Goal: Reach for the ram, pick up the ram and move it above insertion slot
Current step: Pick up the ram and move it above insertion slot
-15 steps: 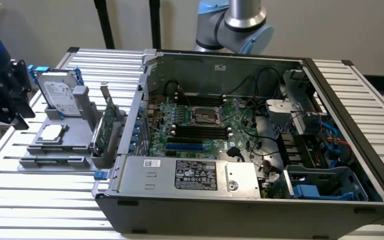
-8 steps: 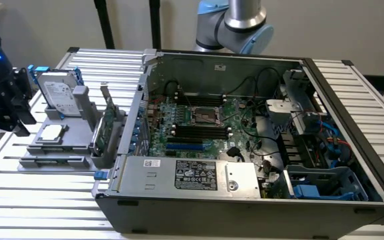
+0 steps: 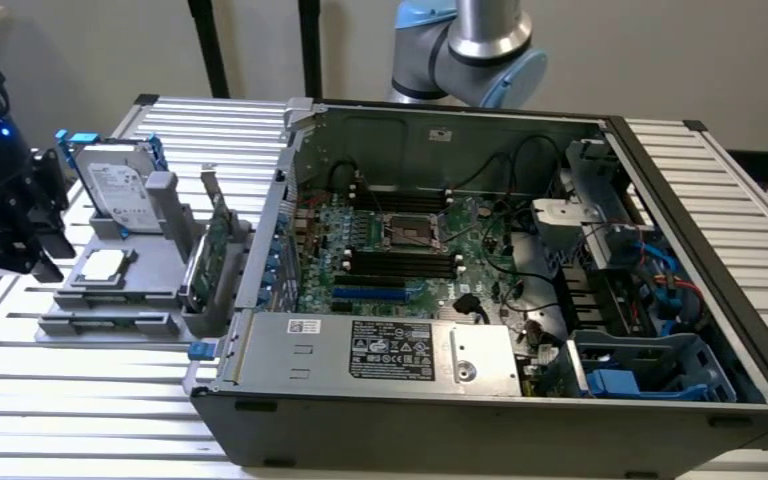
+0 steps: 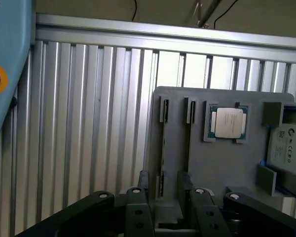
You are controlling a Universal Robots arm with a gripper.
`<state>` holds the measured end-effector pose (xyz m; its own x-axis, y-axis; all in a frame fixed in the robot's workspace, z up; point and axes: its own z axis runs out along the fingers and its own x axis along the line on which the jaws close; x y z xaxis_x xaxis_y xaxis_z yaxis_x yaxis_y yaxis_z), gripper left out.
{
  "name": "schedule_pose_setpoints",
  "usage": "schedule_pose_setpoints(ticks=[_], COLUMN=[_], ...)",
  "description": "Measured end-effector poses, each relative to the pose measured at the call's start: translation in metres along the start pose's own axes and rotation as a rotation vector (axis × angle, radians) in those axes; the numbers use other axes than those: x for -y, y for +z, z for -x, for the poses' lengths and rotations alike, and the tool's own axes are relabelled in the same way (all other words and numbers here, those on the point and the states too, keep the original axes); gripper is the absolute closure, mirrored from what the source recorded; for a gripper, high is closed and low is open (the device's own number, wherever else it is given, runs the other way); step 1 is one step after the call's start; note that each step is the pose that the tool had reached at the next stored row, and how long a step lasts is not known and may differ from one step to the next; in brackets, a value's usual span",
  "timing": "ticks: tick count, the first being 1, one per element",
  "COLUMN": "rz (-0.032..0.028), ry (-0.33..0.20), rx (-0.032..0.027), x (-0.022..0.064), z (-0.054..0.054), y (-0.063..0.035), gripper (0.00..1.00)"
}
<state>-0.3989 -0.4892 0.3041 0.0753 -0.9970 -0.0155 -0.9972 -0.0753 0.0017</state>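
Observation:
In the wrist view the ram (image 4: 162,153) shows edge-on as a thin dark strip standing in a narrow slot of the grey fixture (image 4: 222,163). My gripper (image 4: 163,180) is open well above it, with the black fingers not yet around the strip and a gap between them. The fingers do not touch the ram. In the exterior view the gripper (image 3: 17,245) is the black body at that view's left edge, beside the fixture (image 3: 104,300).
The fixture also carries a processor chip (image 4: 228,122), a silver hard drive with blue rails (image 3: 117,190) and an upright green expansion card (image 3: 217,250). The open computer case (image 3: 704,260) with its motherboard (image 3: 398,250) lies to the exterior view's right. A ribbed aluminium table (image 4: 89,123) lies underneath.

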Motion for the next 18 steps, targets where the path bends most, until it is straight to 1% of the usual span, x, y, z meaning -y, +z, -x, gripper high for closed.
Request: schedule_pose_setpoints(ticks=[18], rz=[-0.0003], ry=[0.0], rx=[0.0001], x=[-0.0009], z=[0.0], y=[0.0328], gripper=[0.63])
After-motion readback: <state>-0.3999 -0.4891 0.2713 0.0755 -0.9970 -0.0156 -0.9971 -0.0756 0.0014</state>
